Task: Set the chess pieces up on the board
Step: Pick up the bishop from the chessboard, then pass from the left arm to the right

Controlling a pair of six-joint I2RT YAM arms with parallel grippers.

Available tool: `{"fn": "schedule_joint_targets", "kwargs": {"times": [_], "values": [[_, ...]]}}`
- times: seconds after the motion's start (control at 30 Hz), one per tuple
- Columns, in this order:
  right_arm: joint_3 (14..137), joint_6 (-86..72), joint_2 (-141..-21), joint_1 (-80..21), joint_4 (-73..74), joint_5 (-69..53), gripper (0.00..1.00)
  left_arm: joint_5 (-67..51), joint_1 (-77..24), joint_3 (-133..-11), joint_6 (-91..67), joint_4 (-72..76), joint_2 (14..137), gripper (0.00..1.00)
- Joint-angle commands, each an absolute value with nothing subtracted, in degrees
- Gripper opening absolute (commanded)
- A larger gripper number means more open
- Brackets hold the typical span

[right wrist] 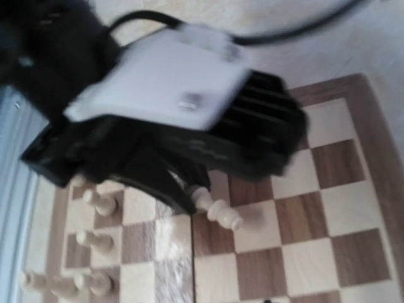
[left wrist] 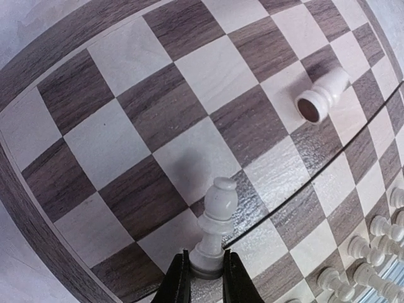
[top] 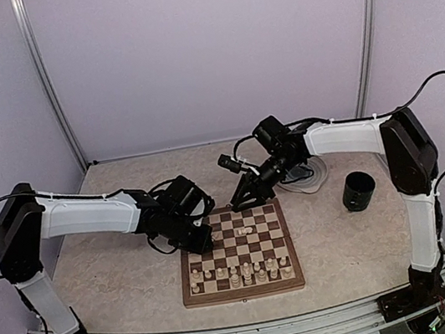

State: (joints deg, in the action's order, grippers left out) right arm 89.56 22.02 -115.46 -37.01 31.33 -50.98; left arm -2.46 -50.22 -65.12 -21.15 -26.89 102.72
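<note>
- A flat square wooden chessboard with dark brown and cream checks (top: pixel 264 218) lies on the pale marbled table (top: pixel 120 268), its near edge facing the arm bases.
- Small pale cream chess pieces (top: pixel 241 274) stand upright in the board's two nearest rows.
- Beyond those rows, over the board's left side, the left gripper (left wrist: pixel 206 257) has its dark fingers (left wrist: pixel 182 281) pressed on the round base of a pale cream turned chess piece with a rounded head (left wrist: pixel 216 221).
- This held piece is tilted, not upright. Its long axis runs straight on from the fingers, with the head pointing away from them and slanting toward the board's middle.
- Bare squares lie all around its head. The board's left border is close behind the gripper.
- Whether the held piece touches the board cannot be told.
- Several squares further on, near the board's middle, a second pale piece (left wrist: pixel 322 95) lies toppled on a cream square, its round dark-centred base turned toward the left wrist camera.
- The right gripper (top: pixel 254 203) hangs over the board's far edge, with its fingers spread and nothing between them in the top view.
- Right of the board stands a dark round cup (top: pixel 358 190). A round grey-ringed plate (top: pixel 319 175) lies under the right arm.
</note>
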Motion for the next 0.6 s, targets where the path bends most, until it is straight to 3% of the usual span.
{"fn": "schedule_joint_targets", "kwargs": {"times": [0.0,0.57], "values": [[94.74,15.2,-120.65,-37.27,36.12,-59.19,0.4,-5.07,-50.24,-63.2,-19.68,-19.84,98.25,0.12],[93.85,8.24,-124.46,-37.25,32.43,-67.18,0.45,-9.8,-51.15,-63.42,-20.91,-13.55,96.9,0.12]]}}
